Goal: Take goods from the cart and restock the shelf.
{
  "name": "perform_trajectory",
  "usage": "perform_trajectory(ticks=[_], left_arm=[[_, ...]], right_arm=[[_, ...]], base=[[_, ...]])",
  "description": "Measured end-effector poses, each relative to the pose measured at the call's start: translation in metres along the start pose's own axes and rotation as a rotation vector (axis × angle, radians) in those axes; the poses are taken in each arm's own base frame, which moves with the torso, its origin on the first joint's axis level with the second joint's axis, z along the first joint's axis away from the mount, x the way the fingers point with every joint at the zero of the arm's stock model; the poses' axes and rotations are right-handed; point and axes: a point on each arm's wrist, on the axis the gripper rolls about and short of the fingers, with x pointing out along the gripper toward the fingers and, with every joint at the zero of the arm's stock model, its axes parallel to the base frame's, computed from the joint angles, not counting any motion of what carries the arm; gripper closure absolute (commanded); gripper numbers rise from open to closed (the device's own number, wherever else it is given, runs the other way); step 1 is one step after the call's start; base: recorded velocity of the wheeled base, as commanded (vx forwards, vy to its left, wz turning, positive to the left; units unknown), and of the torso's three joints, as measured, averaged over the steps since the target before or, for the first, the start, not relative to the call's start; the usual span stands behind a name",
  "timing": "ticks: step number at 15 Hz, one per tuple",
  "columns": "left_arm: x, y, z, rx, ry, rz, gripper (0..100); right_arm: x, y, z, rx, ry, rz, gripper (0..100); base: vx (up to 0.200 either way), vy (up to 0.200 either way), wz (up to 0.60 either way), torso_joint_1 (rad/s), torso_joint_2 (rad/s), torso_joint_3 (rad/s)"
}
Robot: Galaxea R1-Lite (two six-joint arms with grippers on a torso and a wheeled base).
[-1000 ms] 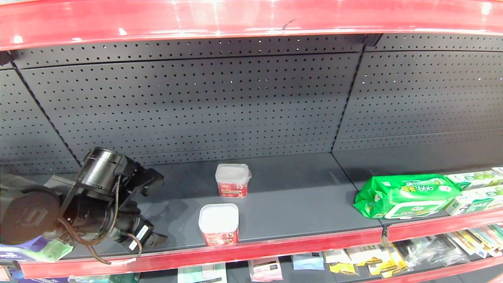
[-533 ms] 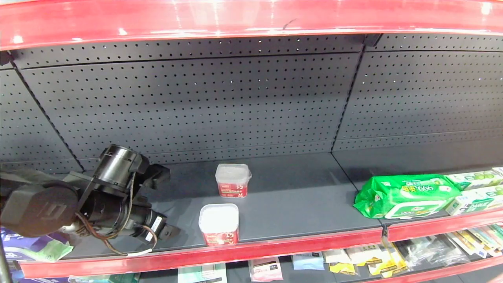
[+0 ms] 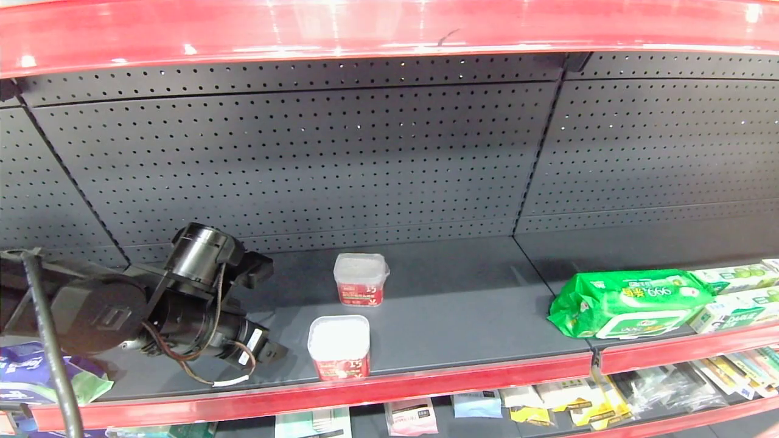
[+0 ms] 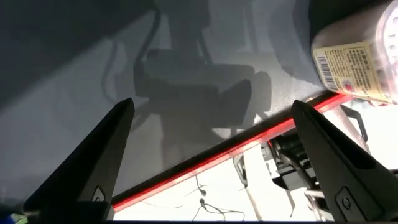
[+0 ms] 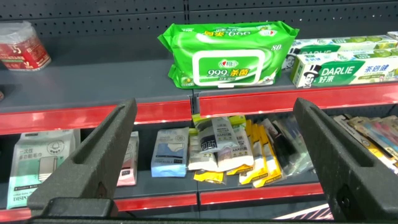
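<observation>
Two white tubs with red labels stand on the grey shelf (image 3: 462,310): one further back (image 3: 360,278), one at the front edge (image 3: 339,347). My left gripper (image 3: 271,310) hovers low over the shelf just left of the tubs, open and holding nothing. In the left wrist view its fingers (image 4: 93,171) spread wide above the bare shelf, with a tub (image 4: 359,56) off to one side. My right gripper (image 5: 214,168) is open and empty in front of the shelf, facing a green wipes pack (image 5: 227,53).
The green wipes pack (image 3: 630,302) and toothpaste boxes (image 3: 736,292) lie at the shelf's right. A blue and green packet (image 3: 36,377) sits at the far left beside a dark pole (image 3: 48,347). Small packs (image 5: 214,146) lie on the lower shelf. Bare room lies between tubs and wipes.
My left arm has moved right and further over the shelf, closer to the tubs, staying open. A dark pole has come into view at the left edge.
</observation>
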Motion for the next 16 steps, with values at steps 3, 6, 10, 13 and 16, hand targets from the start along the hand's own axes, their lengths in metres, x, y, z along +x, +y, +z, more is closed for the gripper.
perform_trajectory(ticks=[3, 6, 10, 13, 16], left_arm=[[0.006, -0.001, 0.006, 0.010, 0.000, -0.004, 0], [0.010, -0.004, 0.009, 0.024, 0.000, -0.011, 0], [0.016, -0.008, 0.008, 0.033, 0.014, -0.018, 0], [0.018, -0.011, 0.011, 0.043, 0.005, -0.024, 0], [0.019, -0.014, 0.014, 0.052, 0.000, -0.028, 0]], right_arm=[[0.000, 0.000, 0.000, 0.000, 0.000, 0.000, 0], [0.000, 0.000, 0.000, 0.000, 0.000, 0.000, 0], [0.000, 0.000, 0.000, 0.000, 0.000, 0.000, 0], [0.000, 0.000, 0.000, 0.000, 0.000, 0.001, 0], [0.000, 0.000, 0.000, 0.000, 0.000, 0.000, 0]], base=[[0.000, 0.000, 0.00, 0.000, 0.00, 0.000], [0.000, 0.000, 0.00, 0.000, 0.00, 0.000], [0.000, 0.000, 0.00, 0.000, 0.00, 0.000], [0.000, 0.000, 0.00, 0.000, 0.00, 0.000], [0.000, 0.000, 0.00, 0.000, 0.00, 0.000]])
